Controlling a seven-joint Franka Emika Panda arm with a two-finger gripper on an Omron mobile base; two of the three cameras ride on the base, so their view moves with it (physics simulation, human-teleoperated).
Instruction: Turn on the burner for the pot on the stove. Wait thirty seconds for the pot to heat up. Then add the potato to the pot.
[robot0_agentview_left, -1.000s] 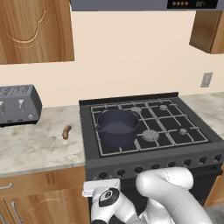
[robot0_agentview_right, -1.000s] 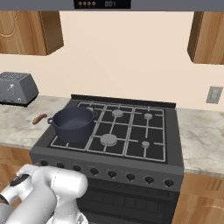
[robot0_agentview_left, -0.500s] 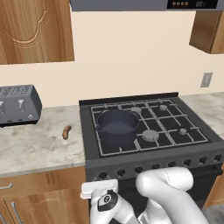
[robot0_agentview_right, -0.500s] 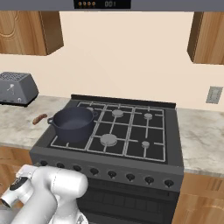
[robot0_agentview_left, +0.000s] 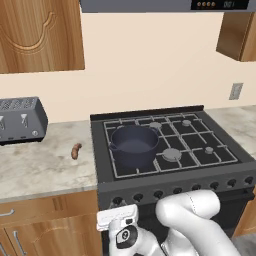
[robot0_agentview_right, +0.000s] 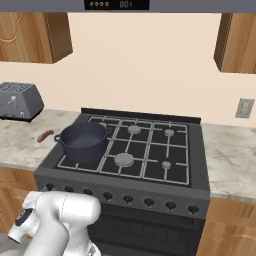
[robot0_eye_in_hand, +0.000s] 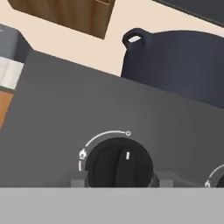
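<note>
The hand view looks at the stove's front panel (robot0_eye_in_hand: 52, 109), where my gripper (robot0_eye_in_hand: 120, 180) sits around the leftmost black knob (robot0_eye_in_hand: 118, 162). One fingertip (robot0_eye_in_hand: 78, 180) touches each side of it, and the knob's white mark points up. The dark blue-grey pot (robot0_eye_in_hand: 175, 61) stands on the grate just behind this knob. It is on the front left burner (robot0_agentview_left: 134, 142) (robot0_agentview_right: 82, 141). The stove (robot0_agentview_left: 175, 182) (robot0_agentview_right: 150, 150) fills the middle of both base views. The small brown potato (robot0_agentview_left: 76, 150) (robot0_agentview_right: 45, 135) lies on the counter left of the stove.
A grey toaster (robot0_agentview_left: 20, 120) (robot0_agentview_right: 20, 100) stands at the back of the left counter. Wooden wall cabinets (robot0_agentview_left: 40, 35) hang above, and drawers (robot0_agentview_left: 45, 230) sit below the counter. More knobs (robot0_agentview_right: 150, 202) run along the stove front.
The fingers have closed in from wide open onto the sides of the knob. The hand and the rest of the scene have hardly moved.
</note>
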